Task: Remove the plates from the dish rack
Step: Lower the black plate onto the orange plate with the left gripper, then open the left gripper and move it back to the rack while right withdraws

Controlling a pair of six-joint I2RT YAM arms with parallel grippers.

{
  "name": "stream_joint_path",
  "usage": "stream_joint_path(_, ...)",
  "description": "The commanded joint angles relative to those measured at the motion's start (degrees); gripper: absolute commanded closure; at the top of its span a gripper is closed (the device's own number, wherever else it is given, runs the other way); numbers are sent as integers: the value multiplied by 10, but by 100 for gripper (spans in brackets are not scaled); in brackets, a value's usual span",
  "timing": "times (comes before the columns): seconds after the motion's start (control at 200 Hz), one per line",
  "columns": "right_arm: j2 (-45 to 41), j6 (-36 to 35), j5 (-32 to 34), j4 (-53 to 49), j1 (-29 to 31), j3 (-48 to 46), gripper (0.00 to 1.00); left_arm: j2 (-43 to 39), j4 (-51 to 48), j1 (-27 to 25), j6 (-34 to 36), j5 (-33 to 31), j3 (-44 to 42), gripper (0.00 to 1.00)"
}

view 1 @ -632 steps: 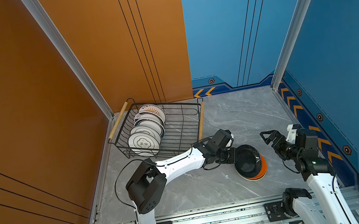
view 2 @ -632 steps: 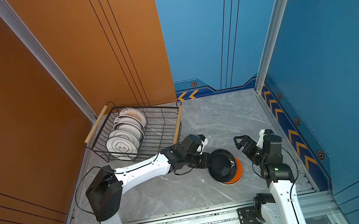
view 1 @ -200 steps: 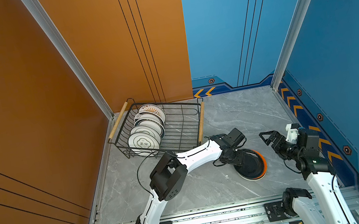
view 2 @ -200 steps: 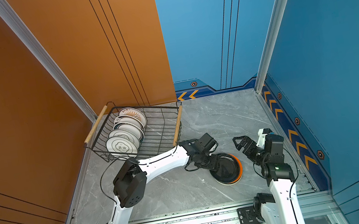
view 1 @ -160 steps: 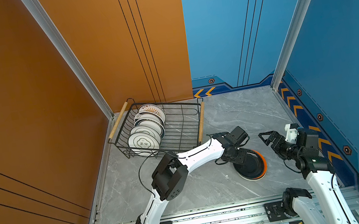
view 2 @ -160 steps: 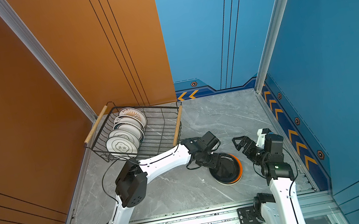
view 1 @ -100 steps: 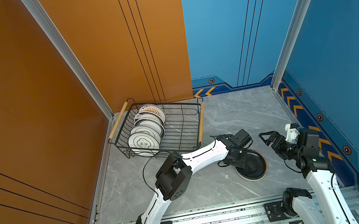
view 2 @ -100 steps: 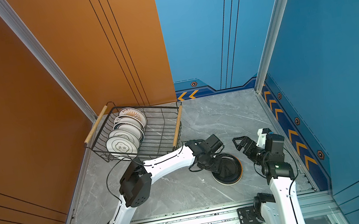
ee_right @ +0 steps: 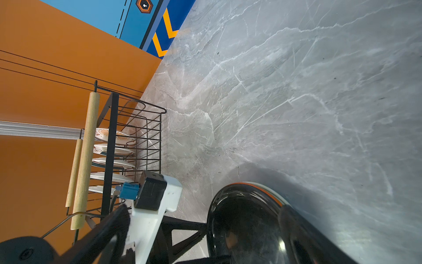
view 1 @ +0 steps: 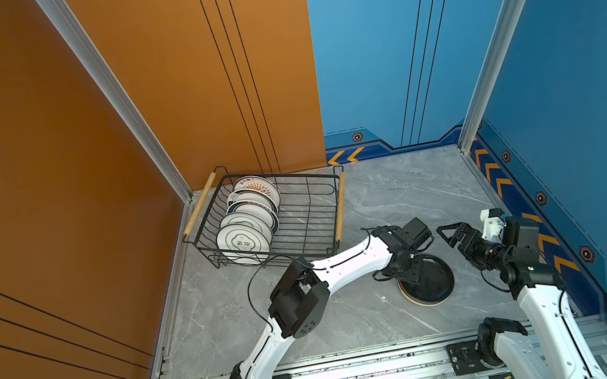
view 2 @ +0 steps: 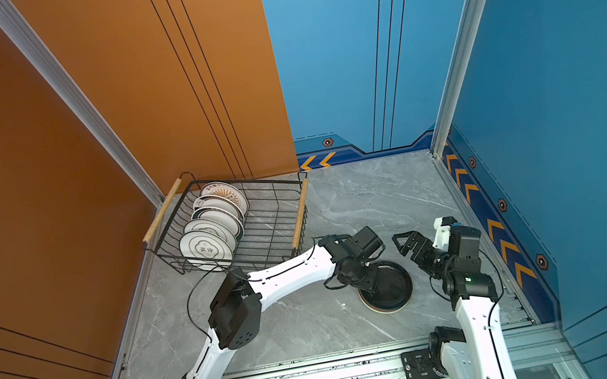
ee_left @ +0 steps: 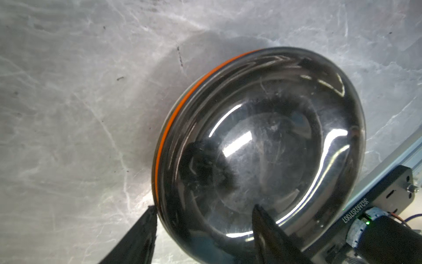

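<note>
While the left gripper (ee_left: 204,206) sat spread astride the rim of the black plate (view 1: 432,281), atop an orange plate (ee_left: 173,114) on the counter (view 1: 399,190), we saw the right gripper (view 1: 450,239) gaping empty.

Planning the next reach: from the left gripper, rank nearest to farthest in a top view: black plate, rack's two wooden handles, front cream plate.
1. Black plate, directly under the left gripper.
2. Near wooden handle, on the rack side facing the gripper.
3. Front cream plate, inside the dish rack.
4. Far wooden handle, by the orange wall.
</note>
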Motion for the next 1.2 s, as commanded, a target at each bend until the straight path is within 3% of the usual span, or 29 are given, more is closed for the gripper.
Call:
stream_joint_path(0.0,4,-16,-10,-4,-5,1,0,-3,-19,-3,6,-17,3,32)
stream_joint_path(0.24,21,-33,1,-16,-5,1,0,-48,-19,6,7,-42,-24,32)
stream_joint_path(0.411,30,-50,95,-61,18,11,0,-77,-19,11,7,-52,-38,33)
stream_joint_path(0.671,66,-40,208,-76,122,8,0,-171,-18,18,13,-113,-96,33)
stream_joint_path(0.831,95,-31,232,-61,169,2,0,-243,-12,30,17,-160,-146,32)
stream_joint_path(1.197,129,-18,247,-47,216,1,0,-382,13,67,24,-176,-244,31)
